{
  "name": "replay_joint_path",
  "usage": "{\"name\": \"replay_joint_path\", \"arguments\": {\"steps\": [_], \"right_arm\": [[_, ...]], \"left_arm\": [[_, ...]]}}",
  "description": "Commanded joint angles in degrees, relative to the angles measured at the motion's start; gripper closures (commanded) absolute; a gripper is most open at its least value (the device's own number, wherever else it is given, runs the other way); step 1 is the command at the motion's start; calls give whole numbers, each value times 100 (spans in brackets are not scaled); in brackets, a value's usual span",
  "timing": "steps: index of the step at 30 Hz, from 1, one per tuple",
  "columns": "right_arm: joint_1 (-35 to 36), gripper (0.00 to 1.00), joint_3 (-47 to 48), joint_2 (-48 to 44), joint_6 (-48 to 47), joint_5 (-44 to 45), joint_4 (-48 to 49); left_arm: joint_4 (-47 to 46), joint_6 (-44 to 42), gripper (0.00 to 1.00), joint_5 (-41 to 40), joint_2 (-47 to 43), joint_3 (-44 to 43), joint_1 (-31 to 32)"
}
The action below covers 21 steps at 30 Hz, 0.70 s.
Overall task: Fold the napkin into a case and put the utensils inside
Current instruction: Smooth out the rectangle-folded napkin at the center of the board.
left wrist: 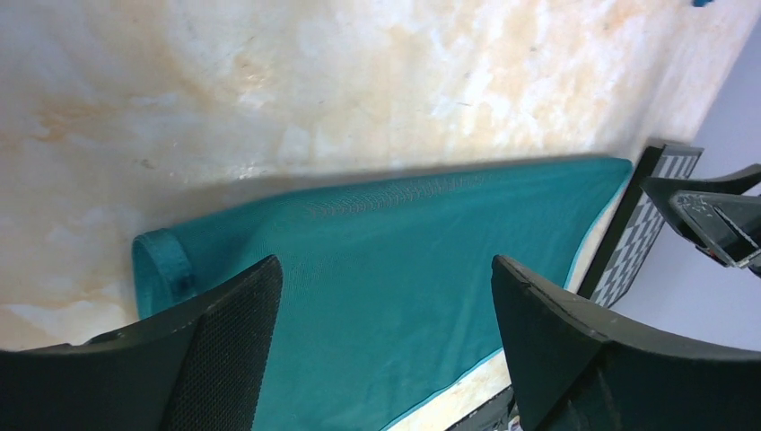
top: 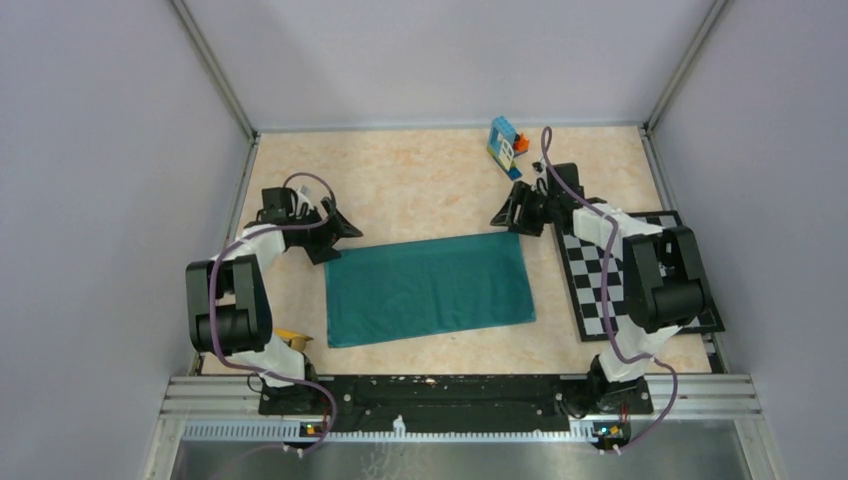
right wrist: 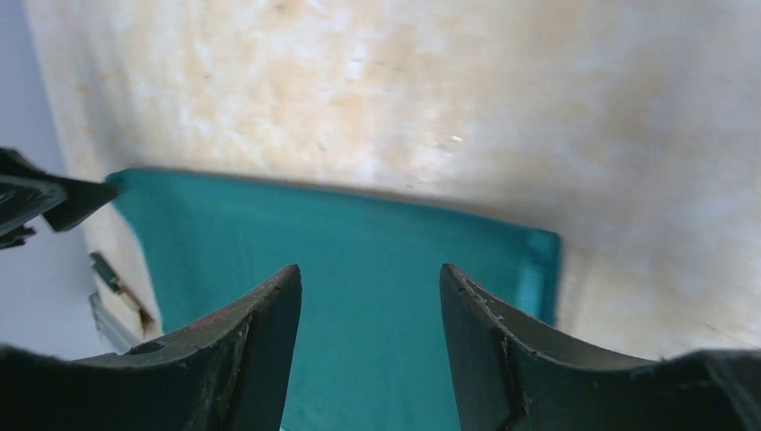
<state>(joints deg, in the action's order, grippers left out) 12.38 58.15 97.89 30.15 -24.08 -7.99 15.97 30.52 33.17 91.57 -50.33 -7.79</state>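
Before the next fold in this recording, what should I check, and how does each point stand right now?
1. The napkin lies flat as a rectangle: ok.
2. The left gripper is open and holds nothing: ok.
3. The right gripper is open and holds nothing: ok.
4. Each gripper is by a far corner of the napkin: ok.
5. The napkin lies apart from the checkerboard mat: ok.
6. The utensils are all in view: cannot tell; only a yellow bit shows, near left.

- Nothing is showing words or numbers that can be read.
- The blue and orange toy block is showing a pale patch, too small to read.
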Motion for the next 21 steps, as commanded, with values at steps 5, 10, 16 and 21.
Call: {"name": "replay_joint_path", "arguments": {"steps": [5, 10, 16, 21], "right_arm": [[145, 42, 313, 442, 409, -600, 820], [-54, 42, 156, 709, 223, -438, 982], [-261, 43, 147, 1043, -93, -27, 834], [-263, 43, 388, 824, -495, 744, 171]], "left_arm": [[-88, -332, 10, -21, 195, -336, -43], [-136, -324, 10, -394, 529, -271, -137], [-79, -351, 9, -827, 708, -236, -332], [392, -682, 9, -876, 425, -567, -379]]}}
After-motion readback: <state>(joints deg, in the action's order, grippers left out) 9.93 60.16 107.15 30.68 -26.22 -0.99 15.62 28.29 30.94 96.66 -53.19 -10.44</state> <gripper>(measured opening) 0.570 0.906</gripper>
